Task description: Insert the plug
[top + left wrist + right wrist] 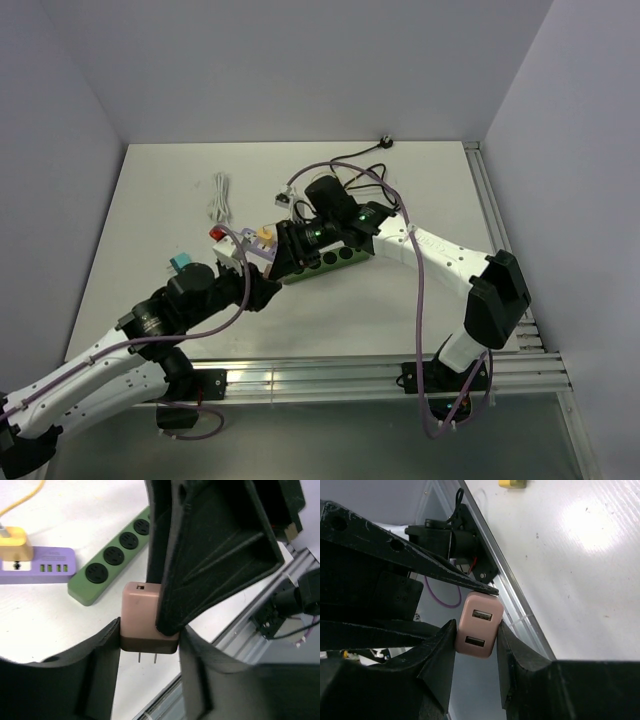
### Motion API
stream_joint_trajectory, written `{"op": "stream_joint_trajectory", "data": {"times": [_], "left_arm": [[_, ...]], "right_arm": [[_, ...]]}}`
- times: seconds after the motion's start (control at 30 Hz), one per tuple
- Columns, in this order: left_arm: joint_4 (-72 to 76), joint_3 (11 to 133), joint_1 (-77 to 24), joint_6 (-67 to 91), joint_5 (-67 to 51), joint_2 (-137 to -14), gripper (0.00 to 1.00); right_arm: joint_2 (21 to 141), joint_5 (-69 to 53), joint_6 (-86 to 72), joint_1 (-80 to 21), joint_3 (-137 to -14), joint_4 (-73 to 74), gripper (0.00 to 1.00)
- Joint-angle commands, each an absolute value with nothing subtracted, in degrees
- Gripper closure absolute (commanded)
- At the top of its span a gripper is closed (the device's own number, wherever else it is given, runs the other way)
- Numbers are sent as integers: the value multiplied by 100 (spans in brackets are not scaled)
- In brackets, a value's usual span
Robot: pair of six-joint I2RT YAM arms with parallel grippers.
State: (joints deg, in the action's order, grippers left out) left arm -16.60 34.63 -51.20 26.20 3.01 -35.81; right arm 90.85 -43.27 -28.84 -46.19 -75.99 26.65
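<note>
A pink USB charger plug (141,615) with two metal prongs pointing down sits between my left gripper's (150,652) fingers. In the right wrist view the same plug (478,625) shows its two USB ports, and my right gripper (475,642) is shut on its sides. Both grippers meet on it above the table in the top view, left gripper (262,290) and right gripper (285,255). The green power strip (112,555) lies just beyond, its round sockets free; it also shows in the top view (330,262).
A purple USB strip (37,565) with a yellow plug (12,542) in it lies left of the green strip. A white cable (220,197) and a black cable (350,165) lie further back. The table's metal rail (380,375) runs along the near edge.
</note>
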Motion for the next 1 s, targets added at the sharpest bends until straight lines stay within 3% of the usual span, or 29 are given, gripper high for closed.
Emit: {"op": "stream_joint_trajectory", "data": {"times": [0.0, 0.07, 0.23, 0.43, 0.97], "left_arm": [[-1388, 3612, -5142, 2882, 850, -3252, 44], [-1607, 3673, -5133, 3207, 1194, -3095, 1], [-2301, 3928, -5142, 4136, 2491, -2594, 1], [-3401, 4192, -5133, 5247, 3620, -2093, 0], [-3515, 4263, -5133, 5230, 3533, -1529, 0]], "right_arm": [[9114, -3965, -2523, -4658, -7857, 2567, 100], [9097, -3351, -2400, -4667, -8050, 2531, 100], [9280, -2182, -1847, -4693, -8463, 2251, 100], [9685, -1785, -1284, -4737, -8884, 1373, 100], [12365, -422, 167, -5273, -11618, 2083, 100]]}}
